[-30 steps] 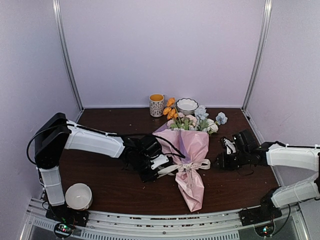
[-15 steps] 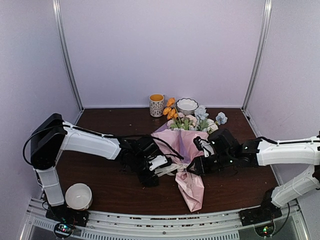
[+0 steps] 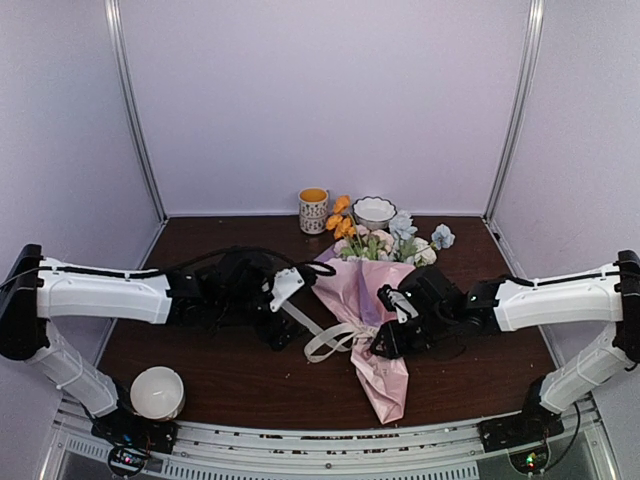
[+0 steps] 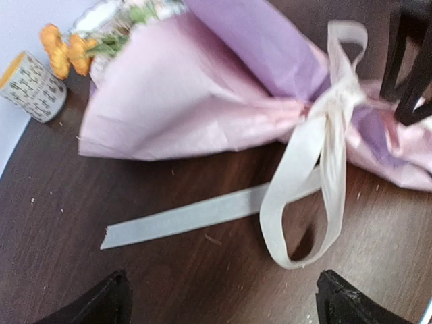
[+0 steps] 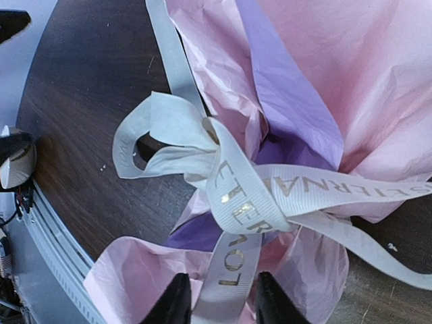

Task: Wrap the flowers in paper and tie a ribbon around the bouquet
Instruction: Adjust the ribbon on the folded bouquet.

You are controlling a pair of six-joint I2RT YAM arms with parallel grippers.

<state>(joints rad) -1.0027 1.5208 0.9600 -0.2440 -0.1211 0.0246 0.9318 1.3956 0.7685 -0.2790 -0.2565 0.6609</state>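
The bouquet lies on the dark table, its flowers (image 3: 390, 240) toward the back and the pink and lilac paper (image 3: 385, 290) tapering toward me. The cream ribbon (image 3: 322, 345) is knotted round the narrow part. In the left wrist view one flat ribbon tail (image 4: 189, 217) and a loop lie loose on the wood. My left gripper (image 3: 283, 310) is wide open to the left of the bouquet, nothing between its fingertips (image 4: 111, 302). My right gripper (image 3: 385, 335) hangs over the knot (image 5: 243, 196), jaws partly open, with a lettered ribbon strand (image 5: 231, 280) lying in the gap.
A patterned mug (image 3: 313, 210) and a scalloped white bowl (image 3: 373, 210) stand at the back wall behind the flowers. A plain white bowl (image 3: 157, 392) sits near the left arm's base. A metal rail (image 3: 320, 440) runs along the near table edge.
My left gripper has opened, let go of the ribbon and drawn back to the left. My right gripper has moved left from beside the bouquet onto the knot.
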